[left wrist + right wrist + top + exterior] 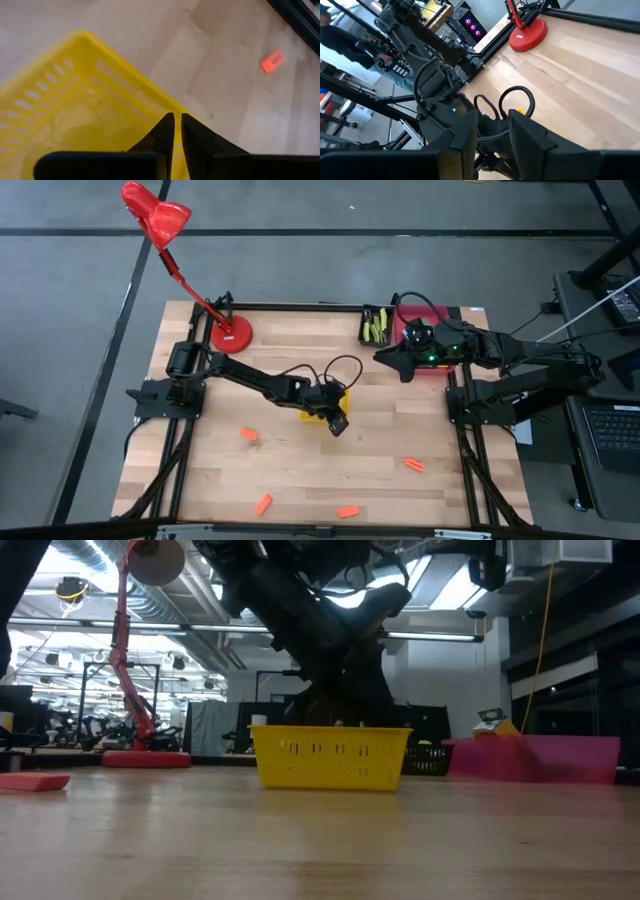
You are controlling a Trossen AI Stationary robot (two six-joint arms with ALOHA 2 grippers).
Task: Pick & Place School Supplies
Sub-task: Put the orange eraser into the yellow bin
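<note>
My left gripper (338, 423) (175, 131) is at the near right corner of a yellow slotted basket (322, 406) (330, 755), which stands on its base at the table's middle. Two yellow-green-handled scissor tools (376, 327) lie in a black bin at the far edge. Several orange pieces lie on the wood (248, 435) (413, 465) (263, 504) (348, 511); one (272, 61) also shows in the left wrist view. My right gripper (392, 358) (492, 137) hovers open beside the red tray (452, 370), holding nothing. The printed boxes are hidden. My left gripper has its two fingers (162, 132) closed to a thin slit over the basket's rim (150, 102) at a corner, coming from above and pointing down. The rim runs below the slit, so the wall is not pinched between them. The basket's base stays on the table.
A red desk lamp's base (231, 333) stands at the far left, its head (157, 215) out past the table edge. The black bin and red tray crowd the far right corner. Open wood lies along the near half (330, 475), between the orange pieces.
</note>
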